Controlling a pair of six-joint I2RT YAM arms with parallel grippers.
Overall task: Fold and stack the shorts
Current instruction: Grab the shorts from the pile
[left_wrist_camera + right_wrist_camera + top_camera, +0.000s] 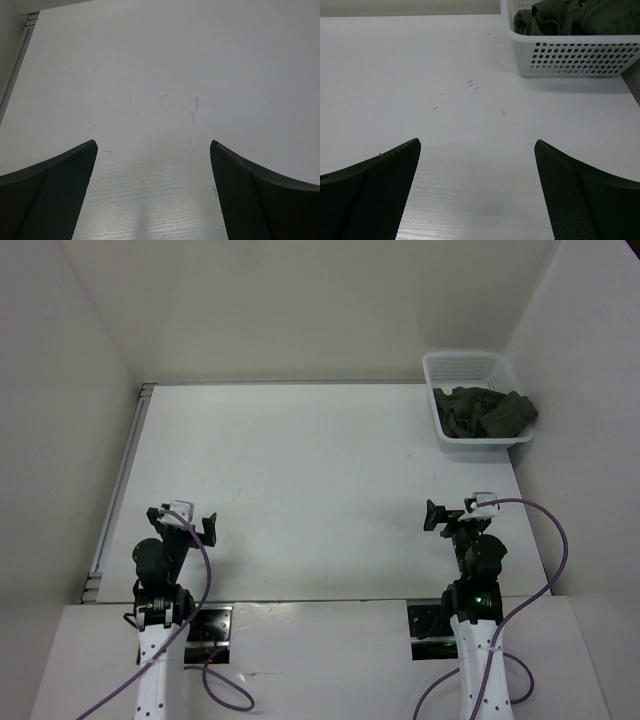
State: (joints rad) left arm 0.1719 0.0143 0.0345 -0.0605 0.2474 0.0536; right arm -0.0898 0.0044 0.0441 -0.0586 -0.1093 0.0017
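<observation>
1. The white table [300, 490] fills the middle of the top view. Its surface is matte and flat, with nothing on it apart from the basket at the far right corner.
2. Plain pale walls close it in on three sides: a left wall [60, 390], a far wall [300, 300] and a right wall [590, 390].
3. A thin metal rail [125, 480] runs along the table's left edge, from far to near.
4. The wrist views show small dark scuff marks [162, 102] scattered on the tabletop, and a soft sheen of reflected light near each claw.
5. The white mesh basket [428, 375] sits in the far right corner, close to the right wall.
6. The shorts [483, 412] lie crumpled inside the basket, a dark olive heap bulging over its right rim. Whether the heap is one garment or several is hard to tell.
7. The left gripper [195, 525] hovers at the near left of the table. Its fingers are spread wide, with only bare table between them.
8. The right gripper [445, 518] hovers at the near right, well short of the basket. Its fingers are also spread wide and hold nothing.
9. Purple cables [205, 580] loop from both wrists down to the arm bases on a white mounting shelf [320, 660] at the near edge.
</observation>
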